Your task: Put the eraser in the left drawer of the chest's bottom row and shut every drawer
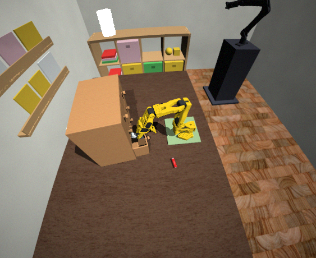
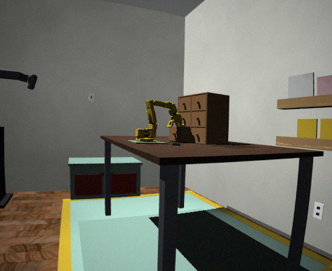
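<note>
The wooden chest (image 1: 99, 120) stands on the left of the table, its drawer fronts facing the arm. The left drawer of the bottom row (image 1: 141, 146) is pulled out and open; it also shows in the exterior view (image 2: 182, 134). My yellow arm reaches from its base to the chest. My gripper (image 1: 134, 136) hangs just over the inner end of that open drawer, close to the chest front. It is shut on a small pale grey eraser (image 1: 133, 135). In the exterior view the gripper (image 2: 177, 124) sits right above the drawer, and the eraser is too small to make out.
A small red cylinder (image 1: 173, 162) lies on the table in front of the arm's green base mat (image 1: 183, 131). The other drawers of the chest are shut. A black robot on a pedestal (image 1: 234, 70) stands off the table.
</note>
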`<state>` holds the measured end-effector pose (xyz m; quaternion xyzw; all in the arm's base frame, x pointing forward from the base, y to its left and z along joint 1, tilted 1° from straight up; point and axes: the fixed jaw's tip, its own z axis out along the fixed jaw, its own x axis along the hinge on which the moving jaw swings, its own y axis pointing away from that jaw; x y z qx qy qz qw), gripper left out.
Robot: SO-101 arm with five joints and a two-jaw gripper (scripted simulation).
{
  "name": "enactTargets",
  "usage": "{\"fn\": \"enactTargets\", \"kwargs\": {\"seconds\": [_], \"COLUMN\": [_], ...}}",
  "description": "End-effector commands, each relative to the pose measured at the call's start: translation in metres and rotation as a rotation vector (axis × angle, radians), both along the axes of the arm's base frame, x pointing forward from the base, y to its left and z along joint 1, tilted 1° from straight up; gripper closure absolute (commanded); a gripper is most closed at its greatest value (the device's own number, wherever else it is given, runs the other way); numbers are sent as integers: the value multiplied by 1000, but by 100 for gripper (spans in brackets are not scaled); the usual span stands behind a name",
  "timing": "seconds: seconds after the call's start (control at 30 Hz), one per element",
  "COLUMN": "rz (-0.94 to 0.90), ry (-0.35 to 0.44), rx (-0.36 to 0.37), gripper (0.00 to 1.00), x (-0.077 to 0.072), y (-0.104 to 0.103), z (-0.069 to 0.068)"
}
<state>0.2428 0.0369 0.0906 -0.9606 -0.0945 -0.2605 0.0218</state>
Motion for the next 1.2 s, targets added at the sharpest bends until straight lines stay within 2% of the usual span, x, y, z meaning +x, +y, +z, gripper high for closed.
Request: {"fn": "enactTargets", "kwargs": {"seconds": [0.0,1.17], "rz": [10,10], "ry": [-7,-7], "rx": [2,2], "gripper": [88,70], "x": [-2,-2], "y": [2,2], "z": [1,1]}}
